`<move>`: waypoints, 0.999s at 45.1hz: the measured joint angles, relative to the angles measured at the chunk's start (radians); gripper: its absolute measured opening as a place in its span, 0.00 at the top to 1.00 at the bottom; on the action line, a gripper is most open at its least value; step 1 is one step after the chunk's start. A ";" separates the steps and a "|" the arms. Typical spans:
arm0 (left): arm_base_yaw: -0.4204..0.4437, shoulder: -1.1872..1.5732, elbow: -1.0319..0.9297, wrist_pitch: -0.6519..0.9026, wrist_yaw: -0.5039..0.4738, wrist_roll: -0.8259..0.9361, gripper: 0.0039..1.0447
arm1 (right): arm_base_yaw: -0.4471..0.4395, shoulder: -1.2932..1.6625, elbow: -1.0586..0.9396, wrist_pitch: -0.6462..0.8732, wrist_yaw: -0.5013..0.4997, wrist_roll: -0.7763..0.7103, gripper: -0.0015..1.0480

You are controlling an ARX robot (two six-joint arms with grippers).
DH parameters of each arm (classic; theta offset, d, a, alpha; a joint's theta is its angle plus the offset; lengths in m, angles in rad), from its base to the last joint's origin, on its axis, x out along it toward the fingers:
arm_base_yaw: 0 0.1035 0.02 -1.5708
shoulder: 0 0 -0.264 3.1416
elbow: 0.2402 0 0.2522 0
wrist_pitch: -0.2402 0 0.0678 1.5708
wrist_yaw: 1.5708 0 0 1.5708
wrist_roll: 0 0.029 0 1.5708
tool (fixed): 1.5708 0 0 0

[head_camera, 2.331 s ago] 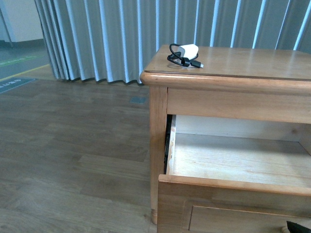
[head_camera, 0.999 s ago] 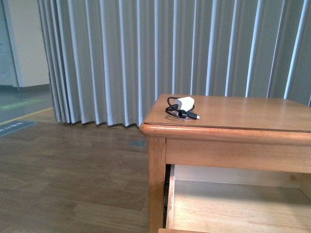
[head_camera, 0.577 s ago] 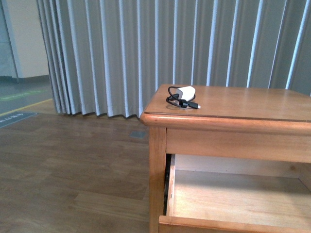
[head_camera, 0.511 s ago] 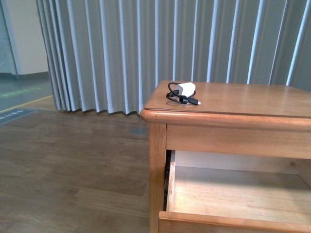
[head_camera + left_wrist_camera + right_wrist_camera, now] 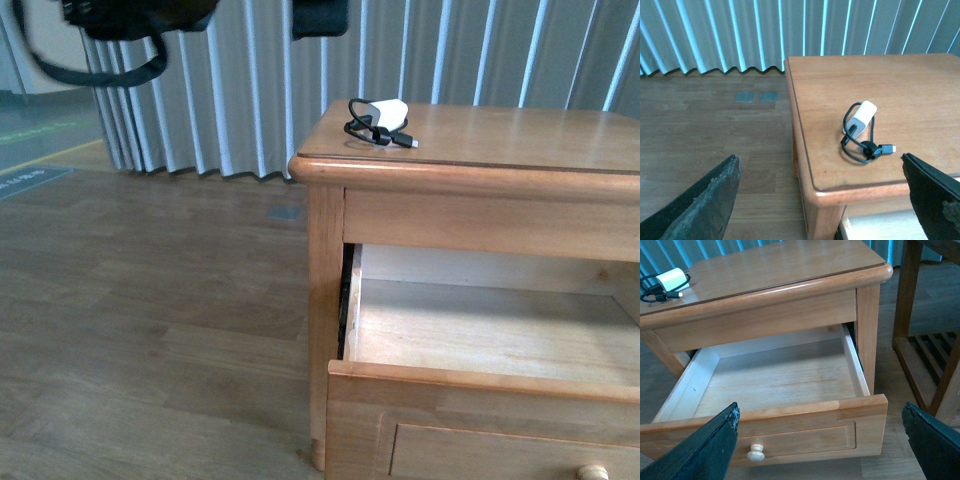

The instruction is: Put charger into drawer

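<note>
My left claw [image 5: 819, 158] hangs spread wide above the cabinet's corner, both dark fingers [image 5: 700, 205] at the edges of its wrist view, and it has hold of nothing. My right claw [image 5: 820, 407] is just as wide and just as bare, its fingers [image 5: 695, 450] either side of the pulled-out drawer [image 5: 805, 435].

From the right wrist view the drawer stands well out of the cabinet [image 5: 765, 315], and all I see inside is its pale wood floor between light side walls. Its recessed front carries one round pale knob [image 5: 755, 452], which also shows at the bottom edge of the front view.

The charger [image 5: 380, 120] is not in the drawer. It lies on the cabinet top, near the front corner on my left, a small white block with thin black cable looped round it and the plug end trailing toward the front edge. I can read no marking on the block at this size.

A grey floor marking [image 5: 25, 178] shows at the left edge of the front view; whether it bears writing I cannot tell. Pleated grey curtains [image 5: 450, 50] hang behind the cabinet.
</note>
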 joint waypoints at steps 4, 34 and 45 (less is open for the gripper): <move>-0.012 0.093 0.120 -0.052 0.000 0.020 0.06 | 0.000 0.000 0.000 0.000 0.000 0.000 0.08; -0.056 0.658 0.784 -0.340 0.099 -0.050 0.06 | 0.000 0.000 0.000 0.000 0.000 0.000 0.08; -0.062 0.687 0.842 -0.407 0.100 -0.036 0.36 | 0.000 0.000 0.000 0.000 0.000 0.000 0.08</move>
